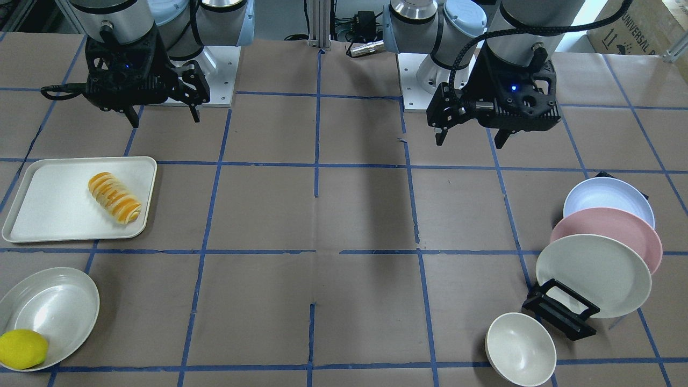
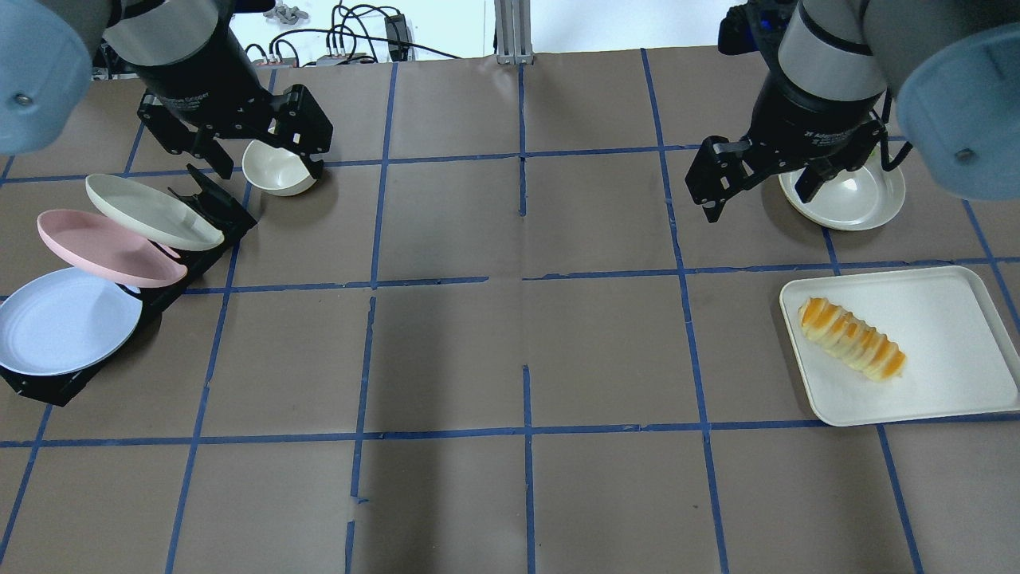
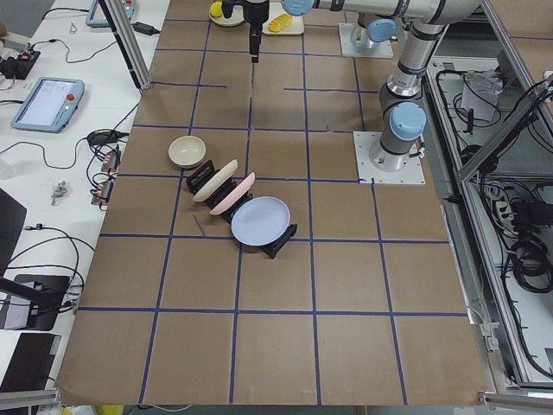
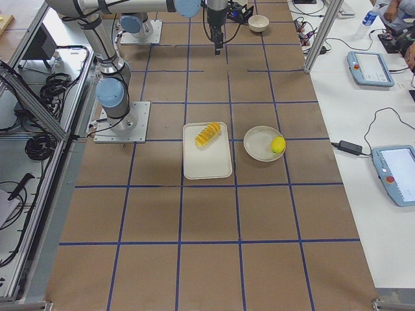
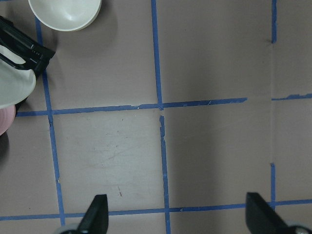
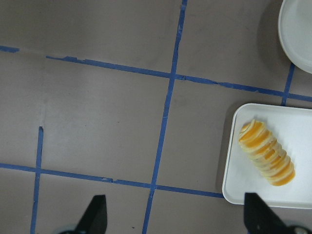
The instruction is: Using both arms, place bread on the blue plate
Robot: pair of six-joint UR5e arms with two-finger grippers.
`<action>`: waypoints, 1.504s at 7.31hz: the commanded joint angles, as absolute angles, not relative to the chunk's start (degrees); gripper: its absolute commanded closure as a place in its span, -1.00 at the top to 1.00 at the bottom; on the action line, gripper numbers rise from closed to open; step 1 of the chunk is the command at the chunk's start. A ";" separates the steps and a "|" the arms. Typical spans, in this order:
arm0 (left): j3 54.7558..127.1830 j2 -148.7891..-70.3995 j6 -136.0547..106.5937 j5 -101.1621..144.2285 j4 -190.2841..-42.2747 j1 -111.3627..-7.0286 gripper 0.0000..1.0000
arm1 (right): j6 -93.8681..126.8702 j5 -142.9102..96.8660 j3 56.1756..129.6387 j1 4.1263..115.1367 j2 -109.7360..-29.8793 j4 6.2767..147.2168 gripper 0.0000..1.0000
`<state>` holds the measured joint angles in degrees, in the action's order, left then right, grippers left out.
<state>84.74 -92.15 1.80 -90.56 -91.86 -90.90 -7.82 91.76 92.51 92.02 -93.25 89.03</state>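
Note:
The bread (image 1: 114, 197), an orange and cream striped twisted loaf, lies on a white tray (image 1: 48, 215); it also shows in the overhead view (image 2: 851, 349) and the right wrist view (image 6: 266, 152). The blue plate (image 1: 607, 198) leans in a black rack at the robot's left, behind a pink plate (image 1: 618, 231) and a cream plate (image 1: 591, 271); it also shows in the overhead view (image 2: 64, 319). My left gripper (image 1: 469, 141) is open and empty, high above the table near the rack. My right gripper (image 1: 164, 119) is open and empty, high above the table, near the tray.
A small cream bowl (image 1: 520, 348) stands beside the rack (image 1: 561, 312). A yellow lemon (image 1: 21, 348) lies in a shallow cream dish (image 1: 59, 301) near the tray. Blue tape lines cross the brown table.

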 commanded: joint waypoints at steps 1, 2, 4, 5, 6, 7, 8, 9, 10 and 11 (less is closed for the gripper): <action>84.38 -92.20 1.84 -90.62 -93.24 -90.62 0.99 | -7.82 91.76 92.55 92.02 -93.25 89.03 0.99; 84.29 -92.20 1.93 -90.70 -93.60 -90.44 0.99 | -7.82 91.76 92.55 92.02 -93.25 89.03 0.99; 84.64 -92.29 6.73 -91.58 -93.60 -87.21 0.99 | -7.30 92.20 93.07 92.02 -93.16 88.51 0.99; 84.55 -92.20 8.07 -91.58 -93.60 -85.97 0.99 | -8.25 92.20 94.21 91.67 -93.16 89.03 0.99; 84.81 -92.11 10.44 -91.84 -93.60 -84.83 0.99 | -12.70 95.94 96.39 90.63 -93.08 90.60 0.99; 84.81 -91.76 13.07 -91.76 -93.69 -82.55 0.99 | -20.14 98.41 99.37 87.83 -93.51 92.79 0.99; 84.99 -91.50 16.66 -91.76 -93.69 -79.83 0.99 | -28.13 98.44 102.01 84.76 -94.04 93.33 0.99; 84.99 -91.32 21.48 -91.76 -93.69 -76.41 0.99 | -35.87 98.44 105.00 81.77 -94.04 96.99 0.99; 85.43 -91.23 26.49 -91.41 -93.60 -72.11 0.99 | -40.21 97.83 108.77 79.30 -94.22 99.03 1.00; 86.04 -91.32 30.37 -90.80 -93.60 -66.94 0.99 | -40.78 97.74 111.77 78.84 -93.87 103.84 1.00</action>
